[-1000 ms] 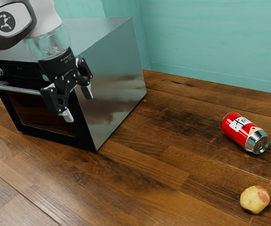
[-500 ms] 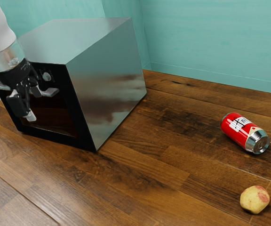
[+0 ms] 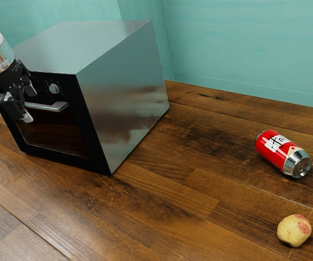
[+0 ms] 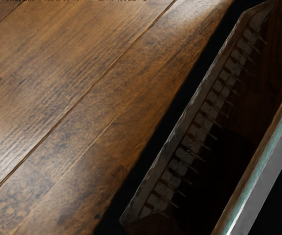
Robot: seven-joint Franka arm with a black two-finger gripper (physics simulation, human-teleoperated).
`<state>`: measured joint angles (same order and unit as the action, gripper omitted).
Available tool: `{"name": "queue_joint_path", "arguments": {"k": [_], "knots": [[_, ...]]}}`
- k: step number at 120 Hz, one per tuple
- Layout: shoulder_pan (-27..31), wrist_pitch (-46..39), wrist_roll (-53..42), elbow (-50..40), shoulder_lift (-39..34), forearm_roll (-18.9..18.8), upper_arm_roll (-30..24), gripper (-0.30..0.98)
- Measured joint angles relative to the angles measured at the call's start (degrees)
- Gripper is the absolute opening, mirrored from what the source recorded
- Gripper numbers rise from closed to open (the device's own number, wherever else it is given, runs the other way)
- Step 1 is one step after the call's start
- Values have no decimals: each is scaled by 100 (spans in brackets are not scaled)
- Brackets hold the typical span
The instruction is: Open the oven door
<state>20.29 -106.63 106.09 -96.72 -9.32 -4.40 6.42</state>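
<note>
In the exterior view, the gripper [image 3: 26, 109] is hovering at the handle [image 3: 50, 105]; whether it is gripping, I can't tell. The door [image 3: 53, 133] is sitting shut, so securing the bar, then pulling outward, is seemingly coming next.

In the wrist view, smooth metal is crossing dark glass beside grainy wooden planks [image 4: 77, 73].

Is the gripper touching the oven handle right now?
Cannot tell. In the exterior view, the gripper overlaps part of the oven handle, and neither contact nor a gap between them is plain.
</note>
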Motion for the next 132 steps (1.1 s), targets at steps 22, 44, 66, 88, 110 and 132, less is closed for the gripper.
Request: {"name": "queue_joint_path", "arguments": {"k": [22,44,66,88,110,132], "knots": [[392,-165,-387,1,80,189,-2,69],[388,-291,-853,2,185,253,-33,69],[406,-446,-1232,-4,254,279,-35,69],[403,-589,-1510,-67,312,417,-32,69],[401,-753,-1713,-259,304,540,-27,69],[390,-919,-1862,-454,296,666,-26,69]]}}
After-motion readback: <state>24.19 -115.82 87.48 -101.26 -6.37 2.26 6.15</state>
